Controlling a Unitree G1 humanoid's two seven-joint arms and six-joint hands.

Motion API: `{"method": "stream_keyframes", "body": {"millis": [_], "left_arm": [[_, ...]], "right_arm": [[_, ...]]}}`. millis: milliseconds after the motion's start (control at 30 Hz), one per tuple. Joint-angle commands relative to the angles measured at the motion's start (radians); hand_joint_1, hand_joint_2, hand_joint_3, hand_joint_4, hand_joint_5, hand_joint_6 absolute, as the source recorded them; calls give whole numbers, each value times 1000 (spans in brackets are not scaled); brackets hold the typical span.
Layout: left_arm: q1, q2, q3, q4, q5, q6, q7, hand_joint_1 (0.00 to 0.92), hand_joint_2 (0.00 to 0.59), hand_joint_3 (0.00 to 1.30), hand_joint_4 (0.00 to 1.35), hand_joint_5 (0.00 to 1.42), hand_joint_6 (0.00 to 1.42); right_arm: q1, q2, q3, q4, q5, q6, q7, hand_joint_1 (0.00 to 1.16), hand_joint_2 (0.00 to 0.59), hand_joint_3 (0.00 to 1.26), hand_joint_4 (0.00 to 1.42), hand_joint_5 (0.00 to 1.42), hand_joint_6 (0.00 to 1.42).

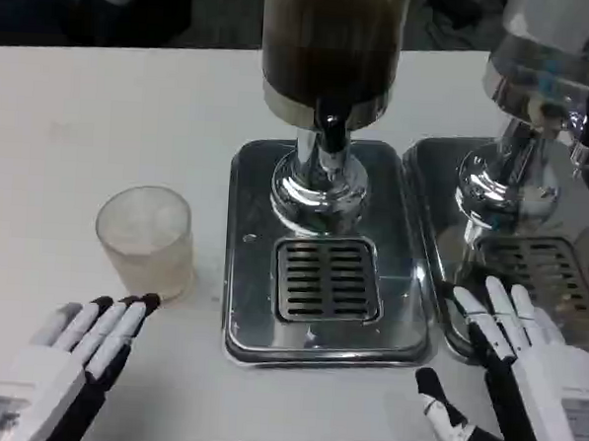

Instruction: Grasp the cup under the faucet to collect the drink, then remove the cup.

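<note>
At the lower left, the robot's left hand [89, 340] lies low over the white table [112, 122] with its white-and-black fingers stretched forward and slightly apart, holding nothing. Its dark fingertips point at the base of the frosted translucent plastic cup [145, 240], ending just short of it or barely touching; the picture does not settle which. The cup stands upright on the bare table, just beside the left edge of the rectangular polished steel drip tray [254, 238], not on it and not beneath the faucet.

On that tray stands a drink dispenser with a dark brown liquid tank [331, 35] on a shiny chrome pedestal [319, 187]. A small black faucet [329, 128] juts from the front of the tank's base, above a slotted drain grille [328, 279] set into the tray.

Further right sits a second steel drip tray [439, 203] carrying a second chrome dispenser [539, 85] with its own grille.

At the lower right, the right hand [523, 376] hovers with fingers extended and parted, thumb out to the side, gripping nothing. Its fingertips overlap the front corner of the second tray.
</note>
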Motion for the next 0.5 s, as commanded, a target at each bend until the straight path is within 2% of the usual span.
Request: {"method": "stream_keyframes", "body": {"millis": [33, 300, 433, 500], "left_arm": [[-1, 16, -6, -2, -6, 9, 8, 0, 39, 0, 0, 0, 0], [-7, 15, -12, 4, -10, 12, 11, 0, 39, 0, 0, 0, 0], [-11, 8, -6, 30, -40, -45, 72, 0, 30, 0, 0, 0, 0], [-14, 10, -3, 52, -52, -92, 124, 0, 7, 0, 0, 0, 0]], "right_arm": [[-5, -4, -1, -13, 15, 4, 5, 443, 452, 154, 19, 0, 65], [-12, -2, 2, -6, 30, 1, 2, 444, 452, 168, 33, 0, 65], [-9, 0, -3, -10, 40, -2, -5, 445, 452, 168, 45, 0, 76], [-10, 1, -1, -11, 36, 1, -8, 445, 452, 168, 48, 0, 77]]}}
